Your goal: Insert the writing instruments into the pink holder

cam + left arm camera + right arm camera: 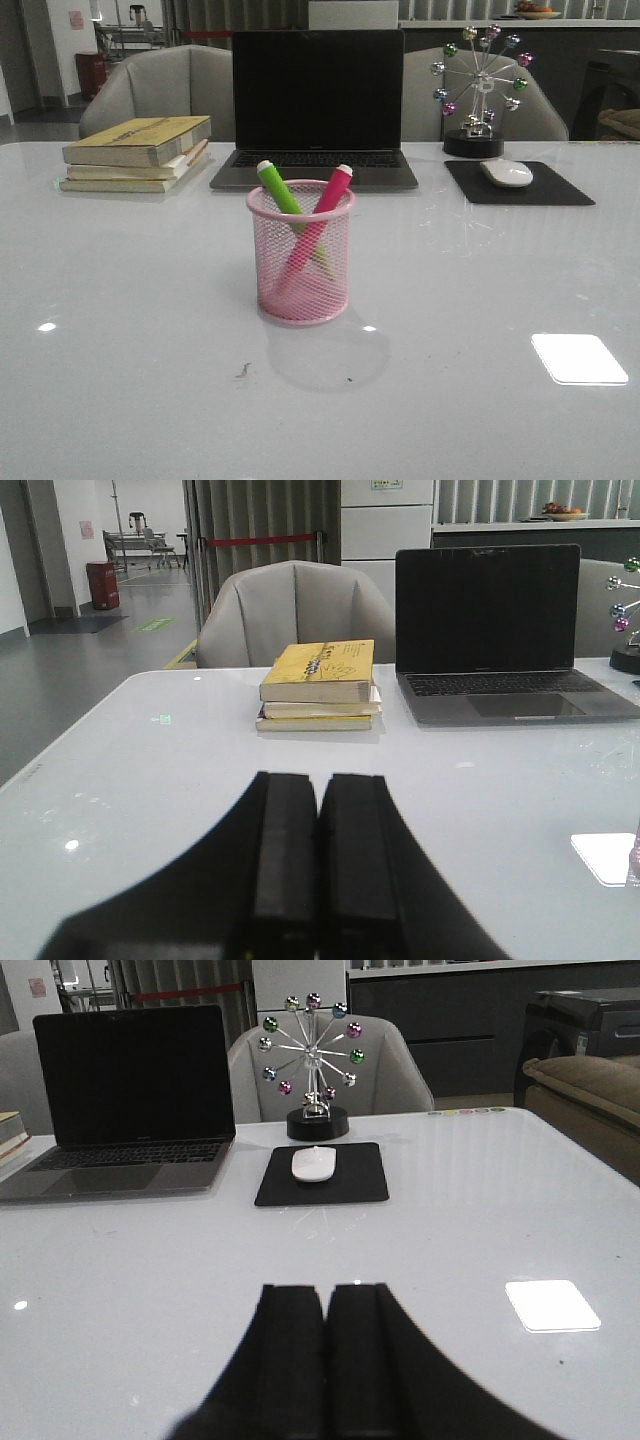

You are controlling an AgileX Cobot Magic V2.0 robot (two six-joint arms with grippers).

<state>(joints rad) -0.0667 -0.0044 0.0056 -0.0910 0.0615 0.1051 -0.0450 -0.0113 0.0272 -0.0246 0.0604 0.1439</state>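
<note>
In the front view, the pink holder (pixel 300 255) is seen upright at the centre of the frame on the white table (pixel 120 380). Both writing instruments are already lodged in it: the green marker (pixel 281 190) leans toward the upper left and the pink marker (pixel 320 225) toward the upper right, so that they cross inside the mesh with their white ends above the rim. They are tilted because the cup is wider than the pens and each is propped against the opposite wall. The task is therefore judged complete.

Neither arm appears in the front view. In the left wrist view, the left gripper (pixel 318 880) is shown at the bottom of the frame with its fingers pressed together on nothing; the right gripper (pixel 326 1360) is likewise closed and empty in the right wrist view. Both are held well above the table and well apart from the cup, presumably parked so that it is not knocked.

Across the top of the front view, a stack of books (pixel 138 153), a laptop (pixel 317 105), a mouse (pixel 506 172) on its pad and a desk ornament (pixel 480 90) are set.
</note>
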